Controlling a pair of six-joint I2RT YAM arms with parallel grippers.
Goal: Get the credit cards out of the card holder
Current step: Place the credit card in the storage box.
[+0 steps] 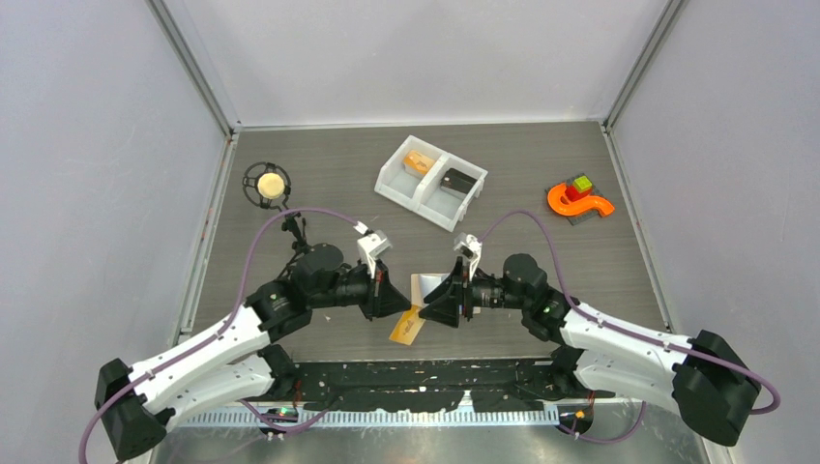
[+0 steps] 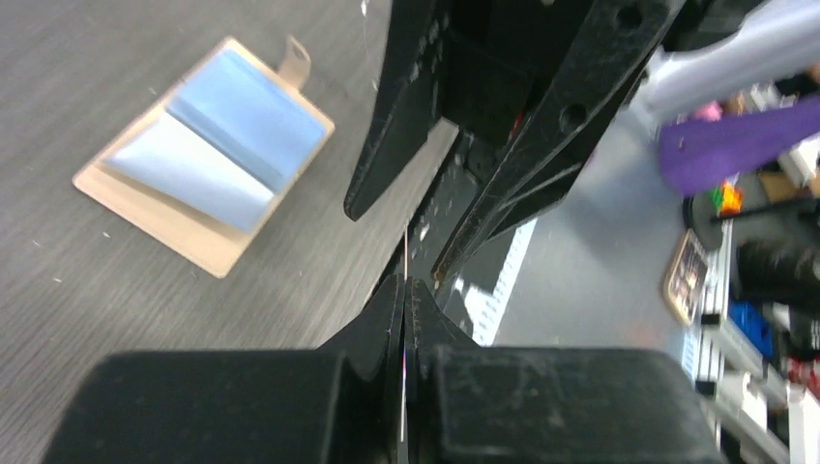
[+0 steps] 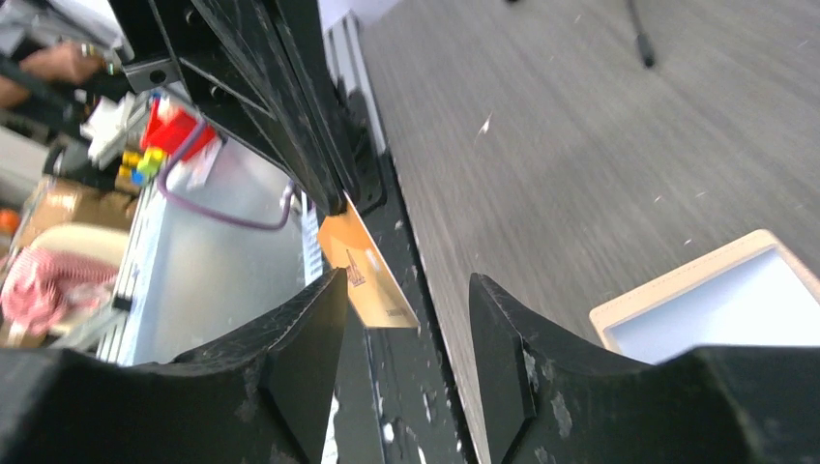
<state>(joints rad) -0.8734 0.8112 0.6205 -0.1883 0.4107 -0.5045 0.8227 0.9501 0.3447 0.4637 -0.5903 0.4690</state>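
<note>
The beige card holder (image 1: 426, 286) lies open on the table with its light blue lining up; it also shows in the left wrist view (image 2: 205, 155) and at the right wrist view's edge (image 3: 711, 300). My left gripper (image 1: 400, 307) is shut on an orange-tan credit card (image 1: 407, 327), held above the table's front edge. The card is edge-on in the left wrist view (image 2: 405, 253) and shows its face in the right wrist view (image 3: 367, 275). My right gripper (image 1: 434, 307) is open and empty, facing the left gripper, its jaws just short of the card. No dark card is outside the bin.
A white two-compartment bin (image 1: 406, 188) stands behind the wallet, with an orange-tan item (image 1: 418, 162) and a dark item (image 1: 456, 180) in it. An orange curved toy with coloured blocks (image 1: 578, 200) is at the right back. A black round stand with a tan ball (image 1: 268, 184) is at the left back.
</note>
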